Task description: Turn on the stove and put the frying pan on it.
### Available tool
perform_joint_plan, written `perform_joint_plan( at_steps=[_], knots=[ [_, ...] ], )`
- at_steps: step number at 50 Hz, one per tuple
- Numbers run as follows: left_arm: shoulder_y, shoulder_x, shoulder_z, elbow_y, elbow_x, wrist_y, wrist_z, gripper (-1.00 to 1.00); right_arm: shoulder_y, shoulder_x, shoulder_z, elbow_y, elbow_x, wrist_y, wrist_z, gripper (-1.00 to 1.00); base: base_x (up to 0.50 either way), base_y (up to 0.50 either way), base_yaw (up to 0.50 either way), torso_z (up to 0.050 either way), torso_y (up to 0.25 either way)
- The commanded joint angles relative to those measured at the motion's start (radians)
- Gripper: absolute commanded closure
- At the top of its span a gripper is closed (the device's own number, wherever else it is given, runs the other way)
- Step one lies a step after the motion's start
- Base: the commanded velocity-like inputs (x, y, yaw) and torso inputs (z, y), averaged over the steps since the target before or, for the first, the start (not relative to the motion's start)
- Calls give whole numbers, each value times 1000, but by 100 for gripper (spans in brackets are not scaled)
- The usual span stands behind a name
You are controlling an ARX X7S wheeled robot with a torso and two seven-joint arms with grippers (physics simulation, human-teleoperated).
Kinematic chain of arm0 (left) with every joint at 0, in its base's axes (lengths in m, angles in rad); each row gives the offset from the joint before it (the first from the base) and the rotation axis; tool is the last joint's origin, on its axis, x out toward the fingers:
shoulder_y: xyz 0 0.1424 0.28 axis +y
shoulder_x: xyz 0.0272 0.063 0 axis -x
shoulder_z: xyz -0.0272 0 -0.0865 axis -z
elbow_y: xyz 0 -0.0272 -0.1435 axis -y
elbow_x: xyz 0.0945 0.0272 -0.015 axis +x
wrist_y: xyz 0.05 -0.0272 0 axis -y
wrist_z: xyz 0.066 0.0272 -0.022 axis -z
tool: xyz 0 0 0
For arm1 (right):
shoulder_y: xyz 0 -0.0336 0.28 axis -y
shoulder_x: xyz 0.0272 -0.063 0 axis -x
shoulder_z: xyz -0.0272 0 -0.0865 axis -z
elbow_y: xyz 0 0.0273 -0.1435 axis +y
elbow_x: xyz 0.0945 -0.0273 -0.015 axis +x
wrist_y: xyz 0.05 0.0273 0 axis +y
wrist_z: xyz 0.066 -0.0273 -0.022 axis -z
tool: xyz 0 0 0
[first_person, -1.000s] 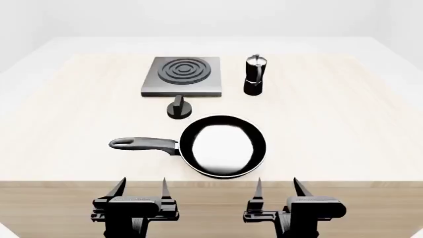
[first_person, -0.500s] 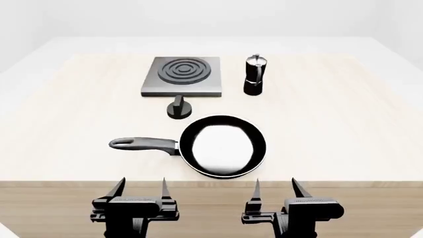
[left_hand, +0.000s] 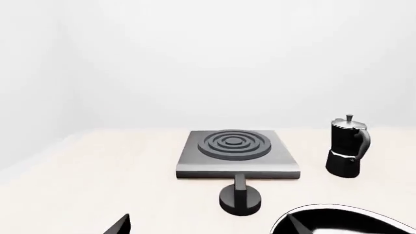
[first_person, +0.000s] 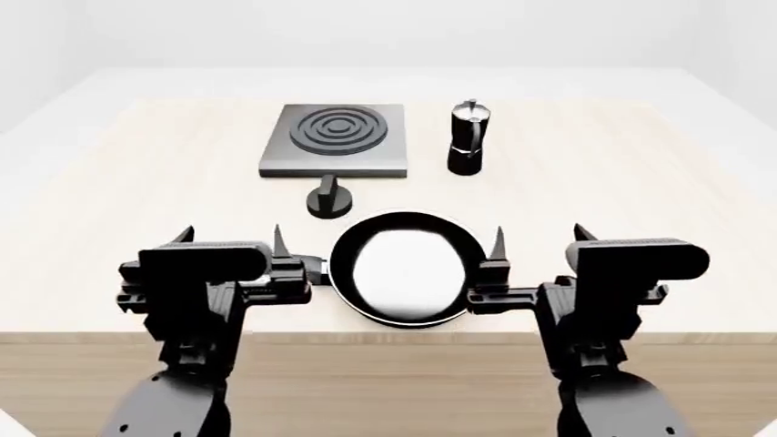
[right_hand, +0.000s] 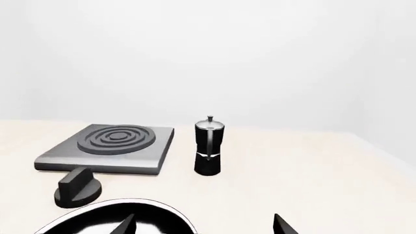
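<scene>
2 open hands (first_person: 228,238) (first_person: 537,238) flank pan (first_person: 407,266); handle hidden.

No text, label, brand, number or sign could be read anywhere in these views.
</scene>
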Motion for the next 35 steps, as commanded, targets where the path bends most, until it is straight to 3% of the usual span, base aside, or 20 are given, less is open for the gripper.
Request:
perform_joint_plan(
  at_steps=[1, 5, 9, 17, 32, 35],
  knots=[
    [-74, -16, -8, 79, -22, -130, -16, -100, 84, 26, 18, -77, 13, 136, 20, -100, 0, 0, 0, 0, 0],
    [-74, -21, -8, 73, -23, -122, -20, -100, 163, 52, 149, -35, -4, 161, 64, -100, 0, 0, 0, 0, 0],
    [-82, -26, -14, 63, -27, -118, -22, -100, 205, 143, 290, 11, -76, 184, 133, -100, 0, 0, 0, 0, 0],
    [-81, -34, -16, 48, -33, -102, -25, -100, 133, 228, 498, 37, -163, 130, 212, -100, 0, 0, 0, 0, 0],
    [-85, -41, -20, 32, -45, -91, -38, -100, 73, 245, 617, 55, -173, 107, 222, -100, 0, 0, 0, 0, 0],
    [-83, -43, -16, 32, -44, -89, -41, -100, 75, 246, 616, 64, -170, 108, 220, -100, 500, 0, 0, 0, 0]
  ],
)
